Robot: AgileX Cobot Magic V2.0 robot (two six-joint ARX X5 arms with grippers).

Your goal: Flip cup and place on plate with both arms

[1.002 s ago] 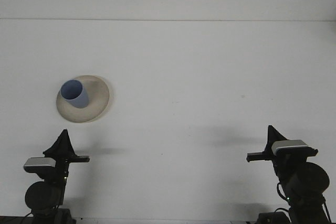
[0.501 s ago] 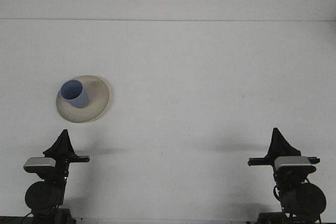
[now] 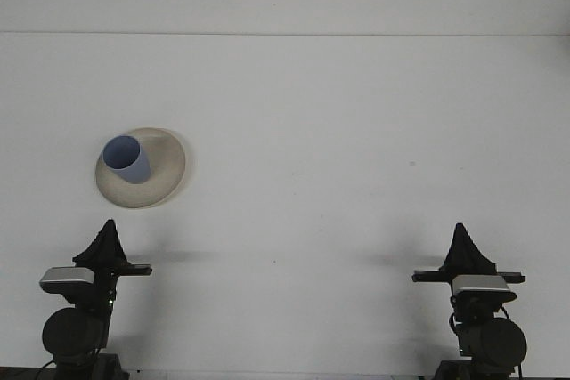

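L gripper (image 3: pixel 109 230) sits low at the near-left edge of the table (image 3: pixel 338 131), dark fingers pointing away from the robot and coming to one tip, no gap showing, so they read as closed w/ nothing between them. Below it the grey wrist camera block and the round black joint of the L arm, partly cut off by the bottom of the frame.

R gripper (image 3: pixel 461 234) mirrors it at the near-right edge: same dark wedge, tips together, nothing held. Its grey camera block and black joint sit right under it, also clipped at the bottom.

Out from the L gripper, further up the table and a bit to the right, there's the plate (image 3: pixel 165 186), beige, round, lying flat on the white surface. Just beyond the gripper tip.

On the plate stands the cup (image 3: pixel 127 160), blue, mouth up, opening facing the camera. It's on the plate's left half, not centred, base touching the plate.

R gripper is far from both, w/ a wide stretch of white table between. Neither gripper touches cup or plate. Faint shadows trail right of the L gripper and left of the R gripper.
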